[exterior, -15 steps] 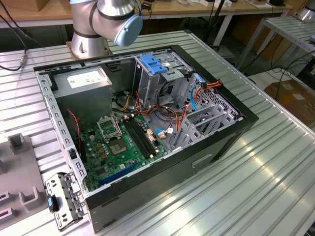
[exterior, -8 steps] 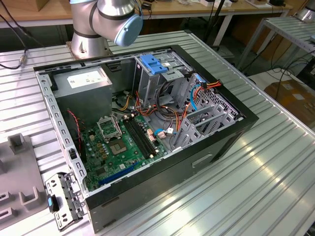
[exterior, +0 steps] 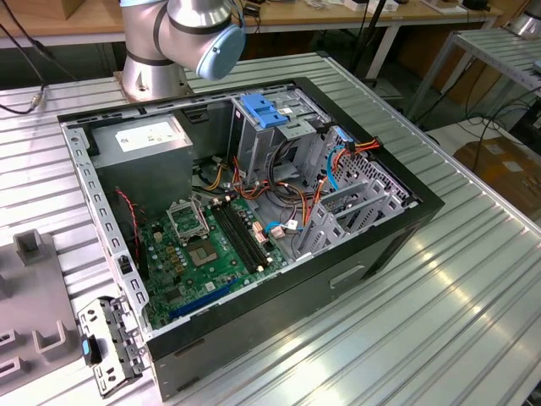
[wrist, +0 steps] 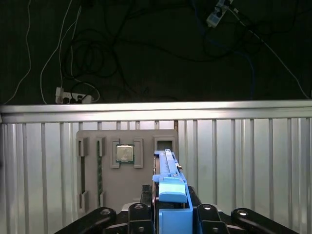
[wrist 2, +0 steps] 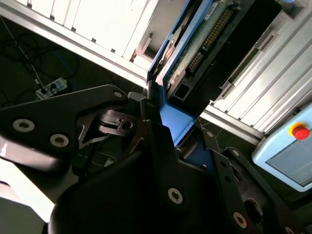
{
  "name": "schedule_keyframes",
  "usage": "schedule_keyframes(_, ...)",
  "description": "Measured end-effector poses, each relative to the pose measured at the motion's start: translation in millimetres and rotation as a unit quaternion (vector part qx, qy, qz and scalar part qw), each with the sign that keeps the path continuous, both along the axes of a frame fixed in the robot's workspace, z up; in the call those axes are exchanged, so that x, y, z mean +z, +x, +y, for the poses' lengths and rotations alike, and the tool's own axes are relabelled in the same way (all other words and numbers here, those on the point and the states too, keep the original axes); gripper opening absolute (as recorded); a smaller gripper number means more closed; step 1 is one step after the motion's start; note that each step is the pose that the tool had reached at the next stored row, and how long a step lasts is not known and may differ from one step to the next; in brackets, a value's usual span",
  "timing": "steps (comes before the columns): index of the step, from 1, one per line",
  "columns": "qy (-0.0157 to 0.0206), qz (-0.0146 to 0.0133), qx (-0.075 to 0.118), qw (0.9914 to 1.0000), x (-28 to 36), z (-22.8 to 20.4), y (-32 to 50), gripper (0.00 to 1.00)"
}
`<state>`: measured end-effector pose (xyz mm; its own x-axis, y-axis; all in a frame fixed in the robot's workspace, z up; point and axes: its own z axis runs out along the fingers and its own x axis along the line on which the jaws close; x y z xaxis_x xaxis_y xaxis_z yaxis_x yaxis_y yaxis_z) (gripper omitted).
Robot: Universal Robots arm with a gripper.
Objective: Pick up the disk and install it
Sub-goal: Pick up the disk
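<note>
Second wrist view: the gripper (wrist 2: 163, 129) jaws pinch the disk (wrist 2: 195, 48) by its blue frame, edge-up over the grey tray (wrist: 127, 137) in the first wrist view. So narrow a hold could let it twist or slip, and loose cables (exterior: 359, 150) inside the computer case (exterior: 254, 326) might snag it.

Open computer case (exterior: 254, 330) and grey fixture plate (exterior: 46, 292) on ribbed table (exterior: 439, 338)

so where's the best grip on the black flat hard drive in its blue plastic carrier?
The blue-framed end of the hard drive, pinching its two flat faces, approaching end-on: it's a thin slab, and the gripper appears shut on it that way.
</note>
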<state>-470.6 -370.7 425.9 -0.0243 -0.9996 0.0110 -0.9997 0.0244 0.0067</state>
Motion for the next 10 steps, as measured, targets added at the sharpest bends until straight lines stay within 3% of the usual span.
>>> schedule_keyframes(6,0.0000,0.0000,0.000,1.00000,15.8,0.0,0.0,0.37)
schedule_keyframes(10,0.0000,0.0000,0.000,1.00000,22.6,0.0,0.0,0.37)
